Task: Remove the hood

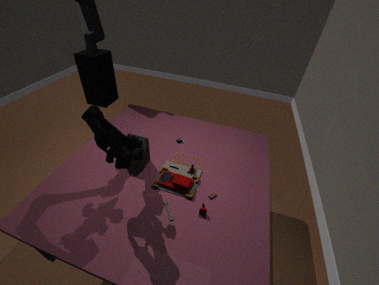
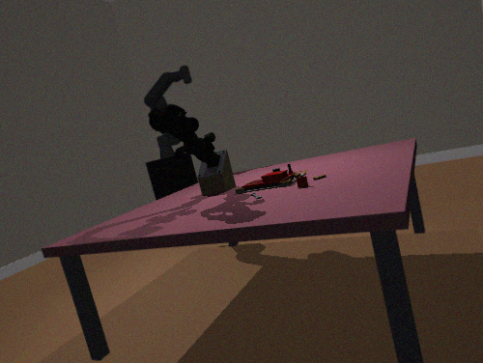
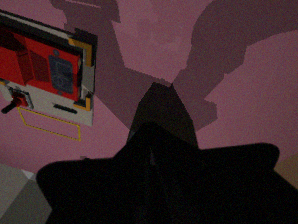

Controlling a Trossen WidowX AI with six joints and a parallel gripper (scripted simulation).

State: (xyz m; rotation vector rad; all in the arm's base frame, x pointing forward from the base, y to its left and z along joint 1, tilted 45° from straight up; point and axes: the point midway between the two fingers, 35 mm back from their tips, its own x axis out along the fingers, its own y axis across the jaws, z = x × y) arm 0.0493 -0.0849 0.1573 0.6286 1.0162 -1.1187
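The toy car point(image 1: 182, 183) point(image 2: 274, 177) point(image 3: 12, 65) is red and lies on a pale board with dark and orange edges. A dark grey panel point(image 1: 165, 176) point(image 3: 61, 74) lies on one end of the car; it looks like the hood, in place. The marked area is a thin yellow outline point(image 1: 189, 156) point(image 3: 79, 133) on the table, beside the board; nothing lies inside it. My gripper point(image 3: 148, 127) is shut and empty, above the table and off to the side of the car, touching neither car nor hood. In the top and exterior views its fingers are too dark to make out.
The pale board point(image 1: 182, 165) point(image 3: 77, 114) carries a black lever with a red base point(image 1: 192, 169). A grey box point(image 1: 141, 167) point(image 2: 217, 182) stands under the arm. A wrench point(image 1: 168, 211), a red bottle point(image 1: 203, 211) point(image 2: 302, 182), a tan block point(image 1: 213, 195) and a small round part point(image 1: 179, 140) lie around.
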